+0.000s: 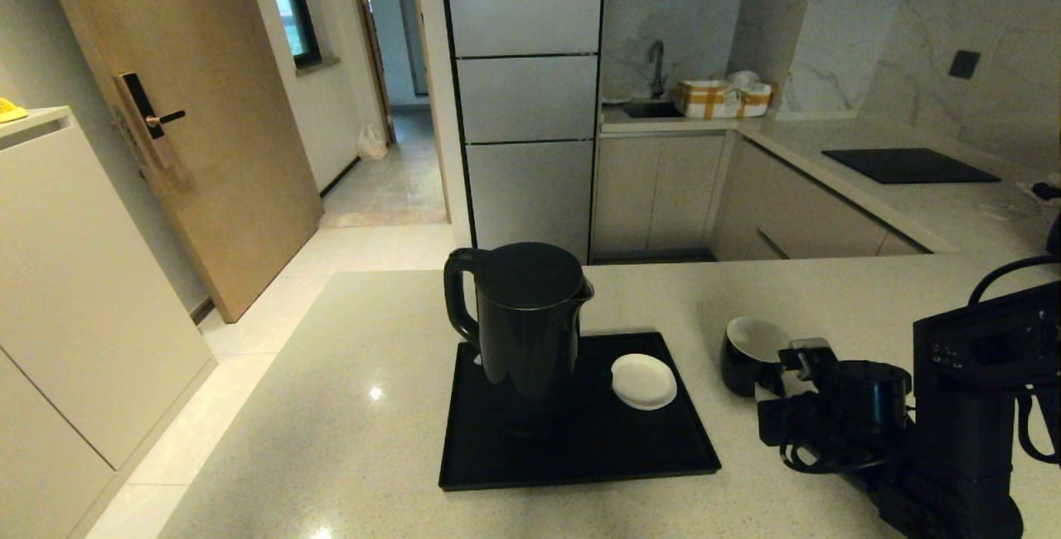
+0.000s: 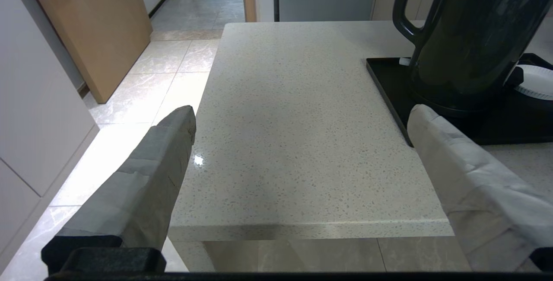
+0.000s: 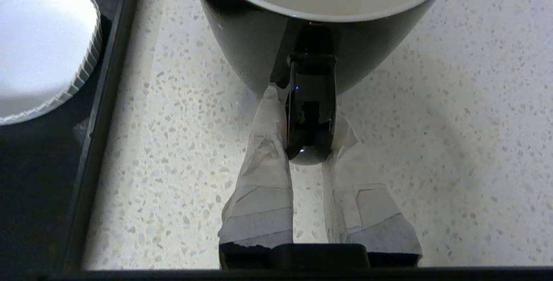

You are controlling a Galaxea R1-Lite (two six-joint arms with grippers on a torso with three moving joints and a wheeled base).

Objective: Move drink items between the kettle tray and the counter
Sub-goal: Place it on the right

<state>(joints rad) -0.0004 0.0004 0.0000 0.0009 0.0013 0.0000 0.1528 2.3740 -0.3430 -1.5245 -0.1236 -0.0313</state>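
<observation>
At the head view's right, the right gripper (image 3: 309,112) pinched the handle of the small black cup (image 1: 750,354) on the beige speckled stone bench (image 1: 348,406), just beside the flat black tray (image 1: 663,456). The tall glossy black kettle (image 1: 522,332) stood on that tray. The left gripper (image 2: 302,121) hung spread at the bench edge.

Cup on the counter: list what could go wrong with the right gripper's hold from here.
1. The right gripper pinches only the cup by its thin glossy handle, so the cup might swing or slip when lifted.
2. The tray rim lies beside the cup; a low carry could catch it.
3. The saucer sits near that tray edge and could be knocked.
</observation>
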